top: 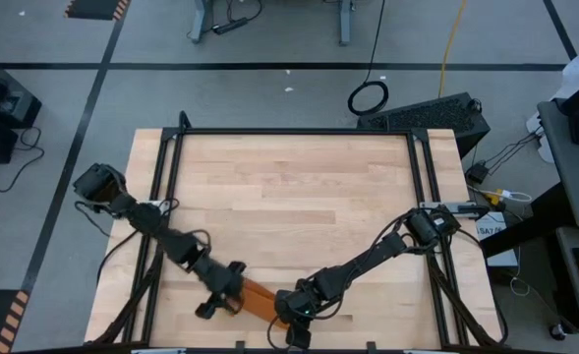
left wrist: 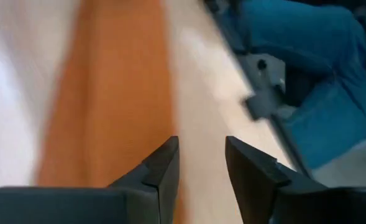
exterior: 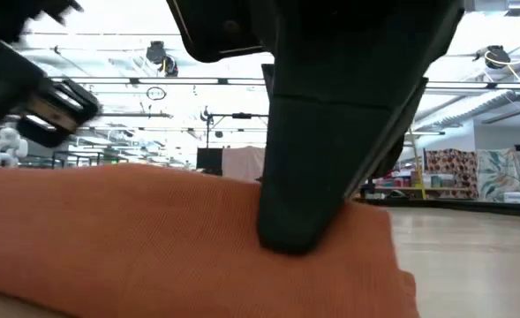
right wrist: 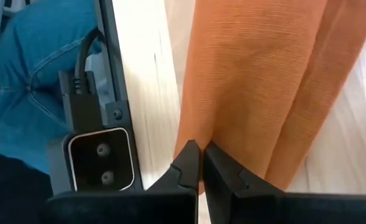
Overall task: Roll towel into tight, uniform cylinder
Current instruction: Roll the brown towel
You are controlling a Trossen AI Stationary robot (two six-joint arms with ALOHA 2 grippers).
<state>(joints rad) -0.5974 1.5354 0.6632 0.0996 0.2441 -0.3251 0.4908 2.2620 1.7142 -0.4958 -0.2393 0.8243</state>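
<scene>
The rust-orange towel [top: 259, 294] lies as a narrow, long bundle on the wooden table near its near edge, between my two grippers. It fills most of the lower half of the low view [exterior: 154, 238] and shows in both wrist views [left wrist: 108, 99] [right wrist: 257, 74]. My left gripper [top: 228, 292] [left wrist: 201, 165] is open at the towel's left end. One finger stands over the cloth's edge and the other over bare wood; whether they touch the cloth I cannot tell. My right gripper [top: 291, 313] [right wrist: 201, 155] is shut at the towel's right end. My right gripper has its shut fingertips [right wrist: 192, 158] on the towel's right end [right wrist: 214, 134], slanting down from above. In the low view one finger [exterior: 286, 221] stands on the cloth. Whether any cloth lies between the fingertips I cannot tell. The towel lies on the table.
Black frame rails [top: 289, 131] run round the tabletop, and a small camera box [right wrist: 99, 158] sits at the near edge. A person in blue jeans [right wrist: 40, 68] [left wrist: 307, 74] is just beyond that edge. Bare wood [top: 299, 197] stretches toward the far side.
</scene>
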